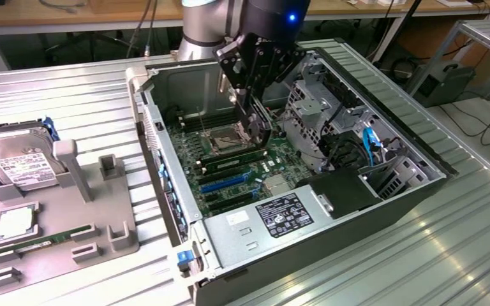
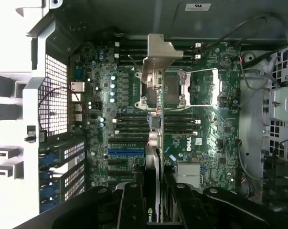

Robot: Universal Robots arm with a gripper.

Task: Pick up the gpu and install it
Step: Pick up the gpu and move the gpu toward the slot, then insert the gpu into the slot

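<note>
Gpu (image 2: 155, 62) first: you've got the one card pinched edge-on between your gripper's (image 2: 154, 193) two black fingers (image 2: 132, 205), with its silvery bracket at the far end from the wrist. Sweeping from the exterior view's left, one gray holder (image 1: 100, 220) carries one hard drive (image 1: 15, 159), one square processor chip (image 1: 15, 223) and one green memory stick (image 1: 45, 241), all well apart from your arm. Next comes the single open computer case (image 1: 372, 217), where your clenched gripper hangs the gpu over the one motherboard (image 1: 228, 182), right by its processor socket (image 2: 172, 90), though contact with the board can't be made out.
</note>
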